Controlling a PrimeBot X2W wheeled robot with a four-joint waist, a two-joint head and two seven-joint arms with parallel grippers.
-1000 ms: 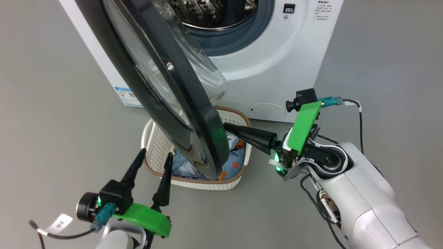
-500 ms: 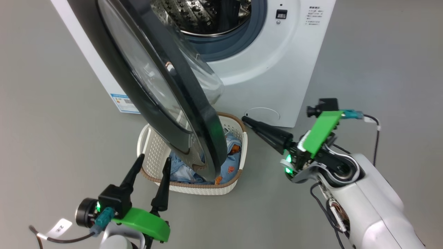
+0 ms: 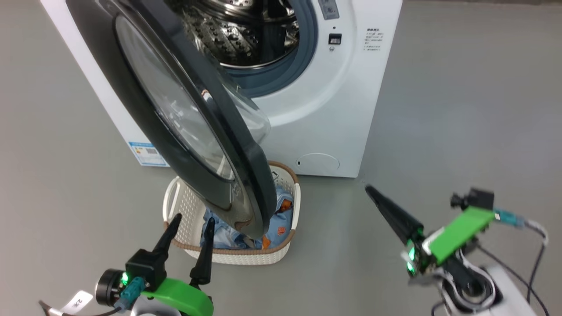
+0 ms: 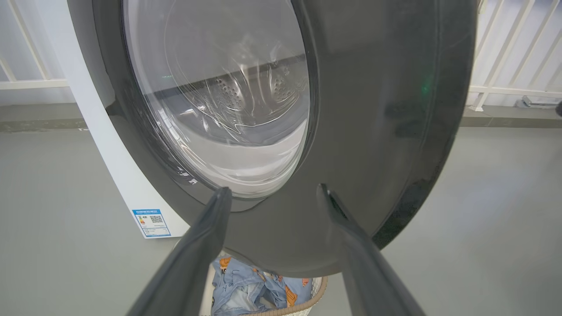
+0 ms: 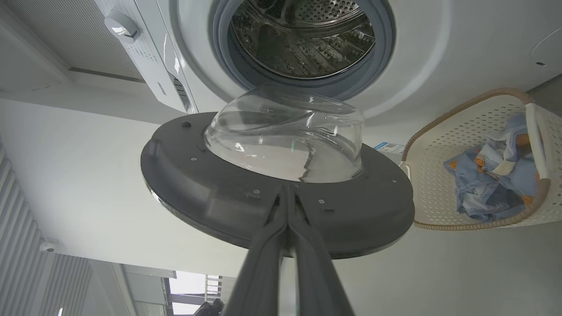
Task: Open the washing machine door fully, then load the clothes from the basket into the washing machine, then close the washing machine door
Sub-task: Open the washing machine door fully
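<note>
My left pincer (image 3: 194, 218) hovers spread wide and empty at the near side of the cream-white perforated plastic basket (image 3: 246, 258) holding light blue clothes (image 3: 281, 221), beneath the glossy black round door (image 3: 252, 175), partly open on the white boxy washing machine (image 3: 333, 109). My right pincer (image 3: 369, 189), fingers pressed together, grips nothing, right of the basket.

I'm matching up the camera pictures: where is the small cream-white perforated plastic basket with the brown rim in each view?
Head view: cream-white basket at lower centre, partly behind the large glossy black round door.
Left wrist view: a sliver of basket at the bottom edge, under the door.
Right wrist view: basket at the right edge.
Shared landmark: the door.
</note>
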